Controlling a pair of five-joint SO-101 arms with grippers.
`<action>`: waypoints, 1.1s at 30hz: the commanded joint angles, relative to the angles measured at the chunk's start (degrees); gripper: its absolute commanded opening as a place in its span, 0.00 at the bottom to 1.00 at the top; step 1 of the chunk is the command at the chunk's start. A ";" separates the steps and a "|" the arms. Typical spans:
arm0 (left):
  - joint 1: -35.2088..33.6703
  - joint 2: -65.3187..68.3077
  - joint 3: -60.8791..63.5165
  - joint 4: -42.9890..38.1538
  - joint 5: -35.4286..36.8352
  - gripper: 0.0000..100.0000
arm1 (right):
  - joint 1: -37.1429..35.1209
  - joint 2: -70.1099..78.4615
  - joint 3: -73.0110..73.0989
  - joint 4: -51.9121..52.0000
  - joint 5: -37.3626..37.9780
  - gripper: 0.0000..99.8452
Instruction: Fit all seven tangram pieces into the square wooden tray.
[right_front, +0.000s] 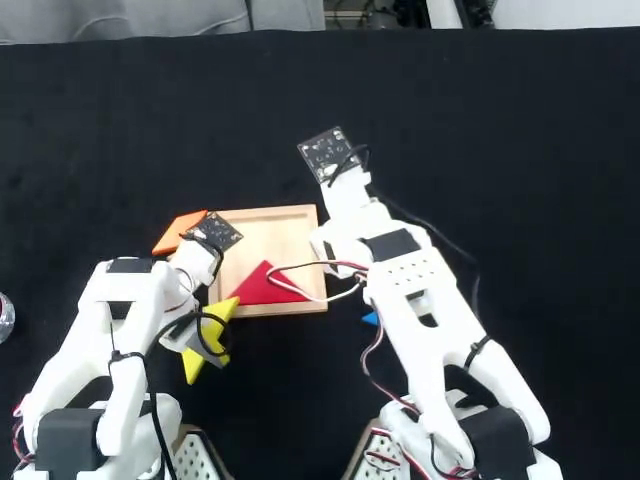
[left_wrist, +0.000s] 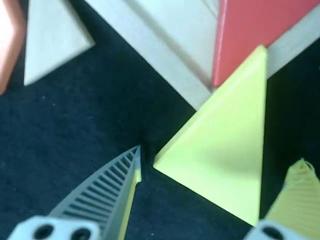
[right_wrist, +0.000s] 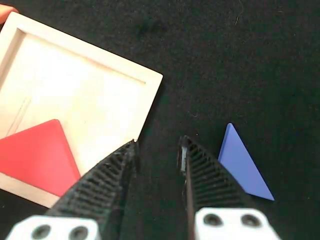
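1. One square wooden tray (right_front: 275, 240) lies on the black counter (right_front: 500, 120), just past the fingertips of both hands.
2. One piece lies inside the tray: a red triangle (right_front: 265, 283), set in a corner.
3. The left hand (left_wrist: 220, 156) is spread wide, with one finger on each side of one yellow triangle (left_wrist: 230, 130). It does not clamp the triangle. The triangle's far tip lies over the tray's rim, against the red triangle.
4. Farther out from the left hand, off the tray, lie one pale triangle (left_wrist: 50, 40) and one orange piece (left_wrist: 7, 45), side by side.
5. The right hand (right_wrist: 157, 150) is slightly parted and holds nothing. It sits just off the tray's edge.
6. One blue triangle (right_wrist: 242, 165) lies just beside the right hand, on the side away from the tray.
7. Five pieces are counted: one in the tray and four outside it.
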 joint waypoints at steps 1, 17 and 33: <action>0.40 0.18 -2.68 0.18 1.49 0.40 | 0.70 -1.80 -0.04 -1.14 0.70 0.14; 2.42 -0.09 -2.86 0.44 2.64 0.33 | 0.70 -1.80 -0.04 -1.14 0.79 0.14; 3.21 -25.41 9.80 0.62 2.55 0.33 | 0.70 -1.80 -0.13 -1.14 0.79 0.14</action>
